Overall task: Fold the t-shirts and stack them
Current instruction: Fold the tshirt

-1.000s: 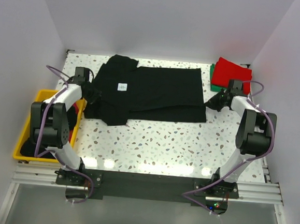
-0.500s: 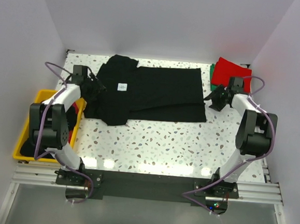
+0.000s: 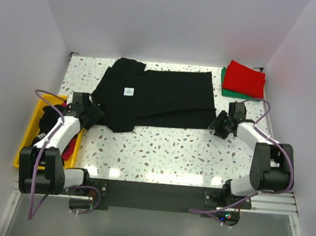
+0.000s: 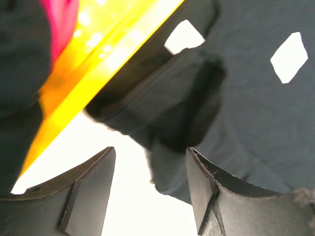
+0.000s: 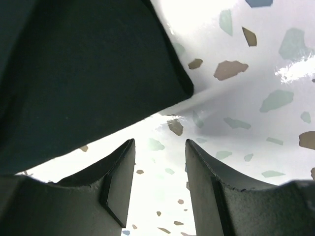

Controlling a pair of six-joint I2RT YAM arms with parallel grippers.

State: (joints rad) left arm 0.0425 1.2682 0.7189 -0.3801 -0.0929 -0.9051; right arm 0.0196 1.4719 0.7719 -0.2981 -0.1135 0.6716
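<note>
Yellow bin (image 3: 26, 137), seemingly holding clothes (image 4: 61, 24), beside black t-shirt (image 3: 165, 96).

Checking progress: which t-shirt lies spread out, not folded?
The black t-shirt, spread out flat; the red t-shirt lies folded atop the folded green t-shirt, far right.

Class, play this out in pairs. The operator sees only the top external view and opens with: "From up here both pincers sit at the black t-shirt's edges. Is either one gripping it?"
Observer: No. The left wrist view shows the left pincer open, with nothing clamped.
Operator: And the right?
Observer: The right pincer is open too. The black t-shirt has a corner just ahead of its fingertips, not between them.
Operator: What's in the bin?
Observer: The left wrist view shows pink cloth just past the yellow bin rim.
</note>
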